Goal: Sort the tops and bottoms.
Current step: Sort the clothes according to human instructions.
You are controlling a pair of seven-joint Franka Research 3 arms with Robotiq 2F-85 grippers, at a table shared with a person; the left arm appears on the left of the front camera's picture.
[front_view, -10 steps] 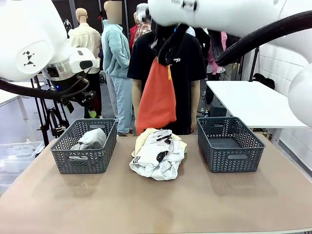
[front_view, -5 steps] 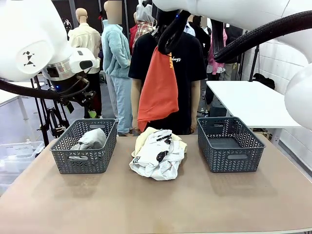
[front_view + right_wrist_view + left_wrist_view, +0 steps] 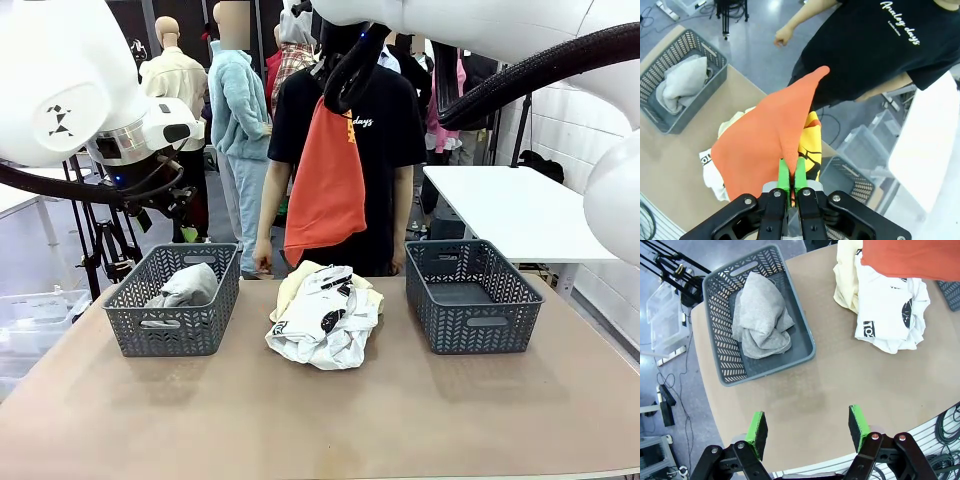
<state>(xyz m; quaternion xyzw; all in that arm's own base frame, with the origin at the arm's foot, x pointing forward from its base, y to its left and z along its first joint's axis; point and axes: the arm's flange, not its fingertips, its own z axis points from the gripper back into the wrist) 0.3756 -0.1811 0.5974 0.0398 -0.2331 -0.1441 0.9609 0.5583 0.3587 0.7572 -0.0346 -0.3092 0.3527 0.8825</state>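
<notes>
My right gripper (image 3: pixel 789 175) is shut on the orange-red garment (image 3: pixel 325 180), which hangs high over the table's middle in front of the person; the same cloth (image 3: pixel 765 147) drapes from my pads in the right wrist view. Below it a white garment with black print (image 3: pixel 325 325) lies on a pale yellow one (image 3: pixel 292 285). The grey garment (image 3: pixel 185 285) sits in the left basket (image 3: pixel 172 325). My left gripper (image 3: pixel 809 427) stands open high above the table, near the left basket (image 3: pixel 805 352), holding nothing.
An empty grey basket (image 3: pixel 470 295) stands on the right of the table. The person in a black T-shirt (image 3: pixel 395 140) stands at the far edge behind the pile. A white table (image 3: pixel 520 210) is off to the right.
The right gripper has lifted the orange-red garment a little higher. The left arm has stayed still.
</notes>
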